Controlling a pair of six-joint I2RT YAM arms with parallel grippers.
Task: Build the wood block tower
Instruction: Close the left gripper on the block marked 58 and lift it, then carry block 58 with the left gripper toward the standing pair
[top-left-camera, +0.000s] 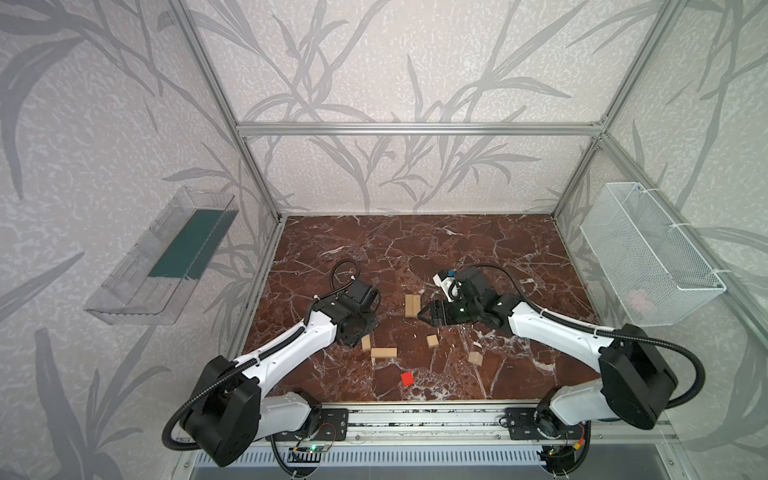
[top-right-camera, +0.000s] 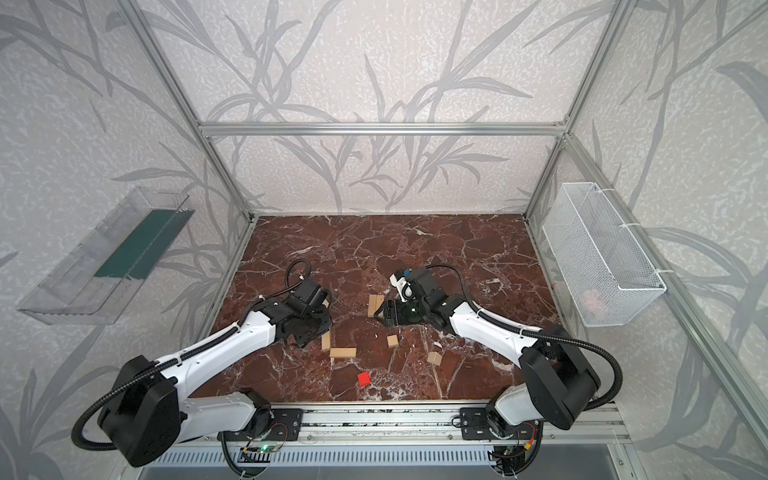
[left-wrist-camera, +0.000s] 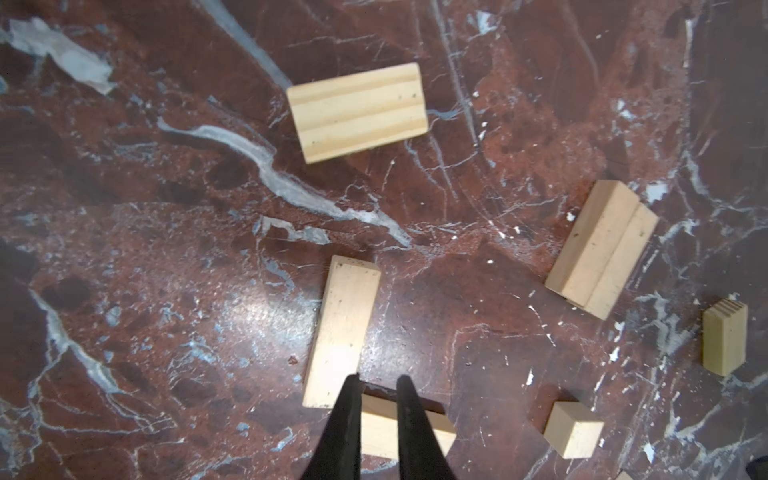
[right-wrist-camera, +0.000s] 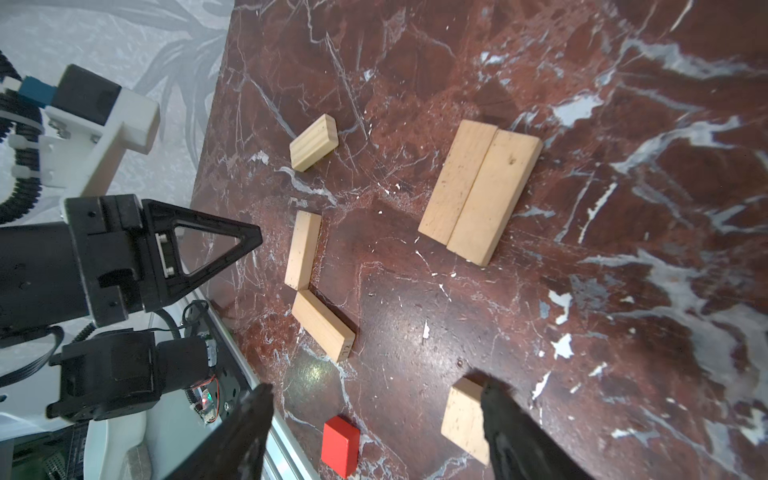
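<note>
Wood blocks lie scattered on the marble table, and no tower is in view. Two bars (top-left-camera: 412, 305) lie flush side by side mid-table. My right gripper (top-left-camera: 422, 313) hangs open at their near end, holding nothing. In the right wrist view the red cube (right-wrist-camera: 340, 444) and a pale cube (right-wrist-camera: 463, 419) lie below its spread fingers. My left gripper (left-wrist-camera: 378, 380) is shut and empty. It hovers over two bars in an L, one (left-wrist-camera: 343, 328) ahead and one (left-wrist-camera: 378, 428) under the fingers. A short block (left-wrist-camera: 357, 112) lies beyond. Another cube (top-left-camera: 475, 358) sits nearer the front.
A clear plastic tray (top-left-camera: 162, 257) hangs on the left wall and a white mesh basket (top-left-camera: 648, 253) on the right wall. An aluminium rail (top-left-camera: 415, 419) with both arm bases runs along the table's front edge. Frame posts stand at the back corners.
</note>
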